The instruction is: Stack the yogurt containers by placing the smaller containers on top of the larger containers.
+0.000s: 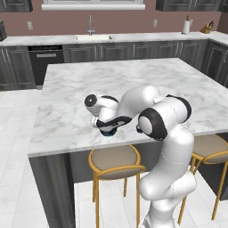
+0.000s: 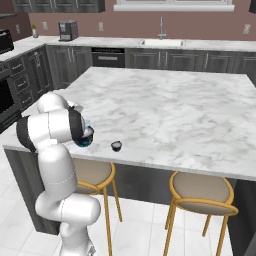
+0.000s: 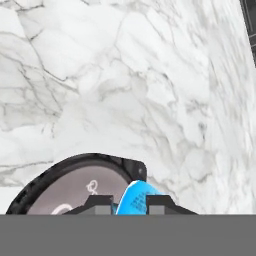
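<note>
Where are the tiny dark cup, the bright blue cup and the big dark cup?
Tiny dark cup with pale top [image 2: 116,145], right base view, its top.
Translucent light-blue cup [image 3: 135,199], hand view, its side.
Wide dark cup with pinkish top [image 3: 75,187], hand view, its lid.

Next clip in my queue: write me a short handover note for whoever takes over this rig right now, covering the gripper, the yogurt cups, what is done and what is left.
Gripper: low at the near edge of the white marble island counter, jaws either side of the translucent light-blue cup; whether they are closed on it cannot be told.
Wide dark cup with pale pinkish top: directly under or beside the blue cup, near the counter edge.
Tiny dark cup with pale top: alone on the counter, apart from the other two cups.
Done: the blue cup is at the wide cup; seating unconfirmed.
Left: confirm that placement, release, then stack the tiny cup on top.
</note>
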